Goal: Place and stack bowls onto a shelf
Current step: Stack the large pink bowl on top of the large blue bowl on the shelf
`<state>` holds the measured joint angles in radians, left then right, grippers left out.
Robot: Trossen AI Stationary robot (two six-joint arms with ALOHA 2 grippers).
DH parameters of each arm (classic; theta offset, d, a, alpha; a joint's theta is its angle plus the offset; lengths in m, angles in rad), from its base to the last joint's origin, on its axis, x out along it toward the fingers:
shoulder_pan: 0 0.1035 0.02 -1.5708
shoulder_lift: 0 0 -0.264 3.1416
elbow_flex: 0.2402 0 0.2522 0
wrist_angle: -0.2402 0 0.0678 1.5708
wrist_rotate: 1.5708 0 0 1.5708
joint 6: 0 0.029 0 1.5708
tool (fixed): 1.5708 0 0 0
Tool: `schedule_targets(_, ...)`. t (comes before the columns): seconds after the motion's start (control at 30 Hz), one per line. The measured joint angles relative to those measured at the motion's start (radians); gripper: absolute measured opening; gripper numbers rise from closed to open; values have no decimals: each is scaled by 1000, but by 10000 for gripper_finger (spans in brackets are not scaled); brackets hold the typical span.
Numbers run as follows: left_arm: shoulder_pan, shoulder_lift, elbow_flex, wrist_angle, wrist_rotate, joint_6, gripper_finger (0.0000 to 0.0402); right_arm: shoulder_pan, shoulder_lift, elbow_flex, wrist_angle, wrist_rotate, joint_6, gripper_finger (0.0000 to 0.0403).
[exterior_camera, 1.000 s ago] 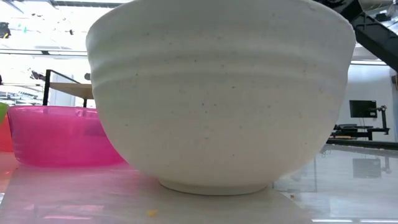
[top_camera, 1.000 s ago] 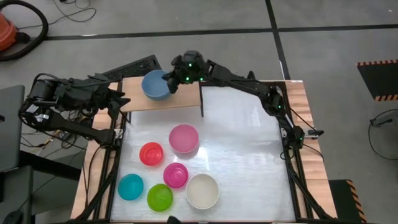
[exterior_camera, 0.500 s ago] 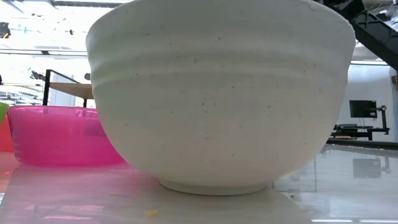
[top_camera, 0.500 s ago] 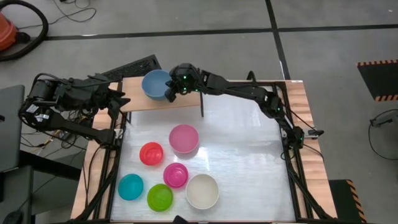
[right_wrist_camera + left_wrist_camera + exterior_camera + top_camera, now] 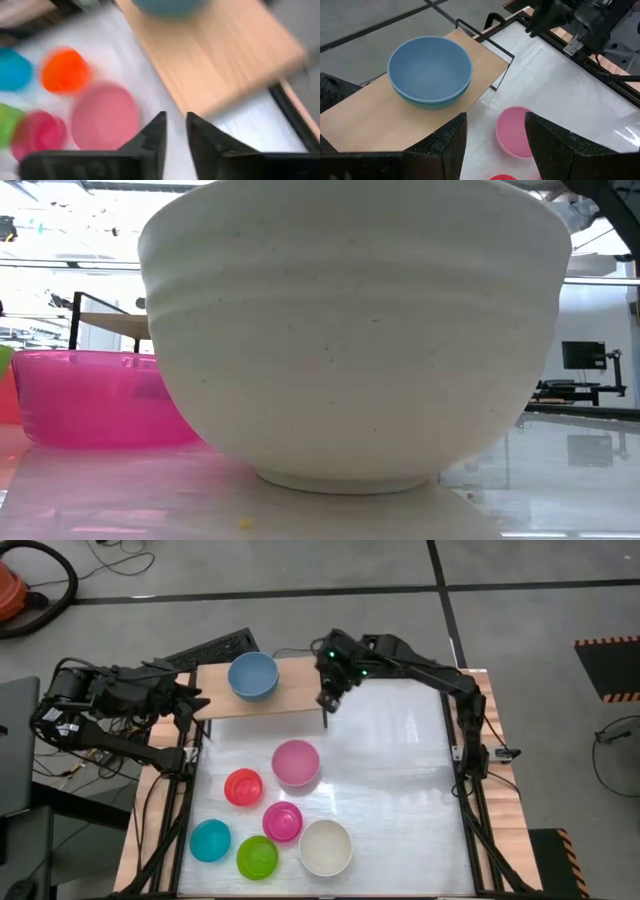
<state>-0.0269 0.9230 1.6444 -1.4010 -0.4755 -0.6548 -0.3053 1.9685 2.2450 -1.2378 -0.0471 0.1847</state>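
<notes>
The shelf [image 5: 295, 692] stands at the table's far left. A blue-grey bowl [image 5: 252, 676] rests on its left half by its base; in the left wrist view a greenish band shows under the bowl [image 5: 430, 70], and I cannot tell if that is a second bowl. My right gripper [image 5: 326, 702] hovers over the shelf's right end, open, clear of the bowl. My left gripper [image 5: 195, 700] waits open at the shelf's left end. Pink [image 5: 296, 762], red [image 5: 243, 786], magenta [image 5: 283, 821], cyan [image 5: 210, 840], lime [image 5: 257, 857] and cream-white [image 5: 325, 847] bowls stand on the tabletop.
The low view is filled by the cream-white bowl [image 5: 350, 330], with the magenta bowl [image 5: 100, 400] behind it. A black flat device [image 5: 215, 648] lies beyond the shelf. The white tabletop's right half [image 5: 400, 790] is free room. The shelf's right half [image 5: 485, 55] is bare.
My right gripper has come off the blue-grey bowl's right rim and has moved toward the table's right edge, along the shelf to its right end. The bowl has stayed where it was on the shelf.
</notes>
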Motion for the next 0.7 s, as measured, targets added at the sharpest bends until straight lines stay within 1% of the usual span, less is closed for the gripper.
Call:
schedule_targets(0.1,0,0,0,0,8,-1,186,26,-5,0,-155,41,60,176)
schedule_targets(0.17,0,0,0,0,8,6,186,51,10,-16,-203,89,103,211)
schedule_targets(0.23,0,0,0,0,8,7,186,75,26,-61,-177,117,161,240)
schedule_targets(0.3,0,0,0,0,9,7,186,96,42,-111,-114,120,190,257)
schedule_targets(0.37,0,0,0,0,17,7,186,120,48,-167,-17,111,224,263)
schedule_targets(0.57,0,-1,0,-2,26,7,186,160,50,-323,176,102,361,264)
schedule_targets(0.7,0,0,0,-10,26,11,186,193,50,-371,207,102,424,264)
